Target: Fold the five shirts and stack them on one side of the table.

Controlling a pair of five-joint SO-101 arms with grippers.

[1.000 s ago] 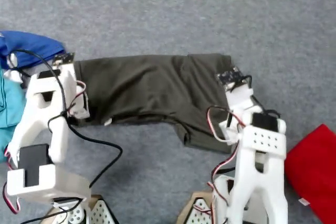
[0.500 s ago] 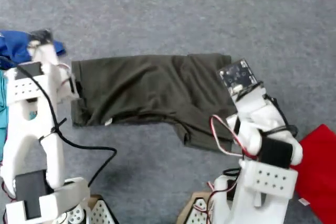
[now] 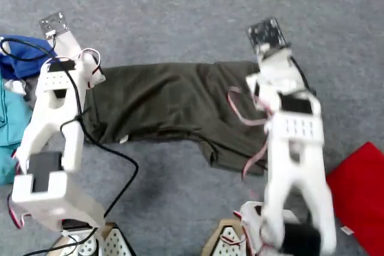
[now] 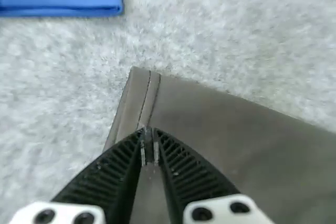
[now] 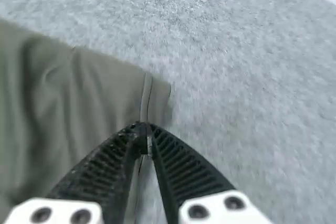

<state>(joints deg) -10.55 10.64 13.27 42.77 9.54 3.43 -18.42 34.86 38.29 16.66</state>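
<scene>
The grey table (image 3: pixel 180 22) carries the olive shirt (image 3: pixel 168 103), which lies flat across its middle, rumpled along the near edge. The red shirt (image 3: pixel 360 190) sits folded at the near right edge, well apart. The blue shirt (image 3: pixel 18 61) lies at the far left, just beside the teal shirt (image 3: pixel 9 124). The left gripper (image 4: pixel 148 142) is shut and empty above the olive shirt's far left hem. The right gripper (image 5: pixel 143 132) is likewise shut and empty above its far right hem.
</scene>
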